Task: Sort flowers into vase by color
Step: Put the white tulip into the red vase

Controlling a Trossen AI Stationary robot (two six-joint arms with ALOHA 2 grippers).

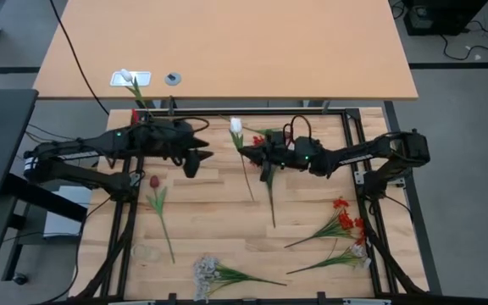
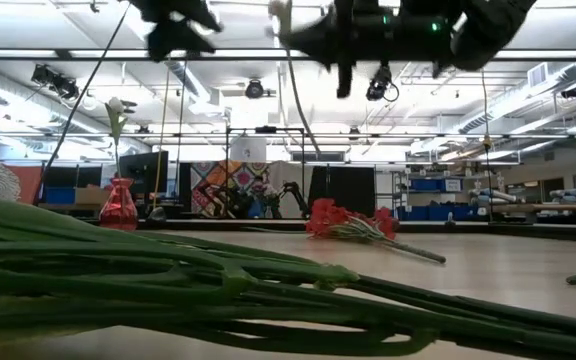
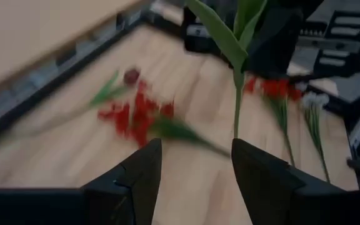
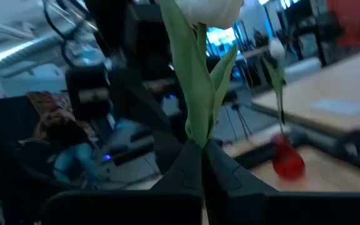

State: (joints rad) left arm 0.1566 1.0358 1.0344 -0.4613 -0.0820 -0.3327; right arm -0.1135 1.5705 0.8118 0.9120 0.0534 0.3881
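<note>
Flowers lie scattered over the wooden tabletop [image 1: 219, 212], and one is up in the air! The right gripper [image 1: 265, 154] sits at centre frame in the high view, fingers clenched on the stalk of a white tulip [image 1: 236, 125]; the bloom points toward the upper edge and the long green stem trails down past the gripper toward the lower middle. In the right wrist view those fingers [image 4: 186, 165] pinch tight around the stem with the leaves rising above them and the white bloom [image 4: 208, 9] at the top edge.

Over to the left gripper [image 1: 197, 158], just left of centre in the high view: fingers released, holding nothing, and the left wrist view shows the two dark fingers [image 3: 139, 172] spread with bare wood between them.

At upper left, a small red vase [image 1: 137, 114] stands at the tabletop's far edge with another white tulip [image 1: 126, 79] in it; the low view has that vase [image 2: 119, 205] at left.

Still lying flat: a maroon tulip [image 1: 154, 183] at left, a red blossom cluster [image 1: 346, 218] at right, small white blooms [image 1: 362, 252] just below it, and a pale grey-white sprig [image 1: 206, 273] at bottom centre.
</note>
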